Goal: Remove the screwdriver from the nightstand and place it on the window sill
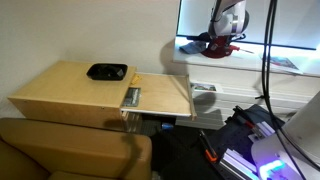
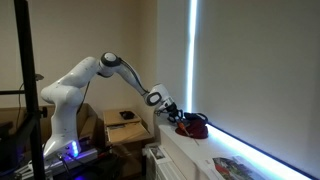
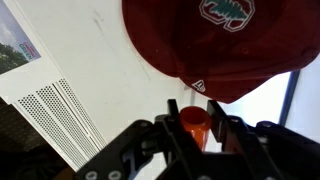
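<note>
My gripper (image 3: 192,118) is shut on the screwdriver (image 3: 193,122), whose orange-red handle shows between the two fingers in the wrist view. The gripper hangs over the white window sill (image 3: 110,60), just beside a dark red cap (image 3: 215,40) lying on it. In both exterior views the gripper (image 1: 224,30) (image 2: 170,112) is over the sill (image 1: 250,62) (image 2: 240,155) next to the cap (image 1: 215,45) (image 2: 193,124); the screwdriver is small but visible there. The light wooden nightstand (image 1: 80,92) (image 2: 125,128) stands below, away from the gripper.
A black tray-like object (image 1: 106,71) lies on the nightstand top, with a small tool (image 1: 132,96) near its edge. A brown upholstered seat (image 1: 70,150) is in front. Printed paper (image 1: 283,63) (image 2: 232,168) lies on the sill. Cables (image 1: 268,50) hang by the window.
</note>
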Robot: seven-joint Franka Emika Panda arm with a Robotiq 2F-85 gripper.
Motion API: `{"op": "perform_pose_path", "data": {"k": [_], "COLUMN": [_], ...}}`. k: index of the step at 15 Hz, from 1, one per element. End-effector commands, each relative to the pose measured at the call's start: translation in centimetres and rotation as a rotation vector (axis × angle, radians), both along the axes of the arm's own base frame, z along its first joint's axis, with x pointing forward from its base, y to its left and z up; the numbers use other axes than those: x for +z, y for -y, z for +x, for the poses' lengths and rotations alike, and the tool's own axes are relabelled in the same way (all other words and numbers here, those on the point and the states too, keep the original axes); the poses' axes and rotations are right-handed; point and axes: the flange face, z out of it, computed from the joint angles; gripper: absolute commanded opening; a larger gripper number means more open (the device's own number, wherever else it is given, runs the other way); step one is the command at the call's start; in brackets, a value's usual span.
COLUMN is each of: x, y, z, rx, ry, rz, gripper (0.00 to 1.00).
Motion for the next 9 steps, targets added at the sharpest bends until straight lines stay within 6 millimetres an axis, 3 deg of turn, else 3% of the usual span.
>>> {"op": "perform_pose_path", "data": {"k": [1,8,9], "x": [2.6,-0.2,-0.3], "y": [0.9,1.4,1.0], "z": [-0.7,-0.5,-0.6], "rx": [0.051,0.091,0.076], "ry": [0.041,-0.05,-0.031], "rz": [0.098,0.245,0.218], "gripper": [0.08,0.08,0.33]}}
